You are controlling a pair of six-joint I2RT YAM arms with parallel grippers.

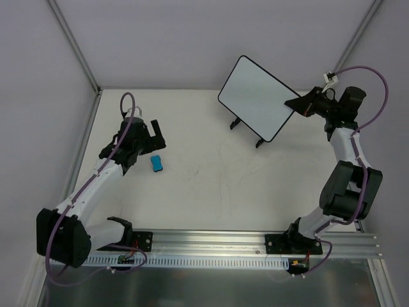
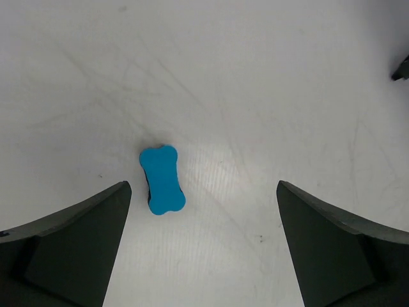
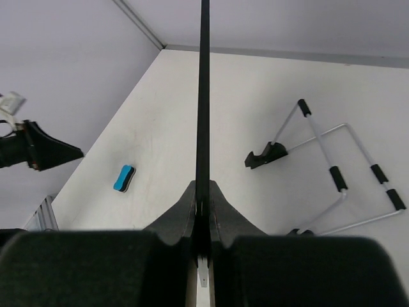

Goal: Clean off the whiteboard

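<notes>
While the right gripper (image 1: 295,105) pinches its right short edge, the whiteboard (image 1: 255,96) hangs tilted over the table's (image 1: 217,185) far right, long axis running far-left to near-right, above a wire stand (image 3: 332,173). Bare tabletop spreads leftward. The left gripper (image 2: 203,188) is spread wide above a blue eraser (image 2: 163,179).

Bits you can't actually see
Whiteboard (image 3: 204,96) is edge-on in the right wrist view, face hidden, top cropped; from above its stand (image 1: 235,123) mostly hides behind it; left gripper (image 2: 203,187) fingers (image 2: 77,249) run off-frame.
</notes>
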